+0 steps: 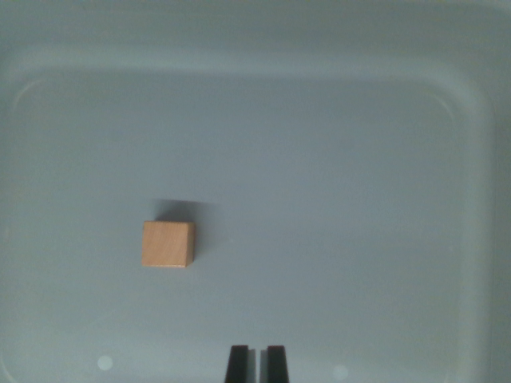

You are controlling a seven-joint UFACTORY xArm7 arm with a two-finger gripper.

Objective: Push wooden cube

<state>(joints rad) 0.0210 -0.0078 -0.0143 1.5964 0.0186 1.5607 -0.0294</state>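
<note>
A small light wooden cube rests on the floor of a pale grey-blue bin, left of centre in the wrist view. My gripper shows at the bottom edge as two black fingertips close together with only a narrow slit between them. It is shut on nothing. The cube lies up and to the wrist view's left of the fingertips, well apart from them.
The bin's rounded walls border the flat floor at the wrist view's top, left and right. The floor stretches bare to the wrist view's right of the cube and above it.
</note>
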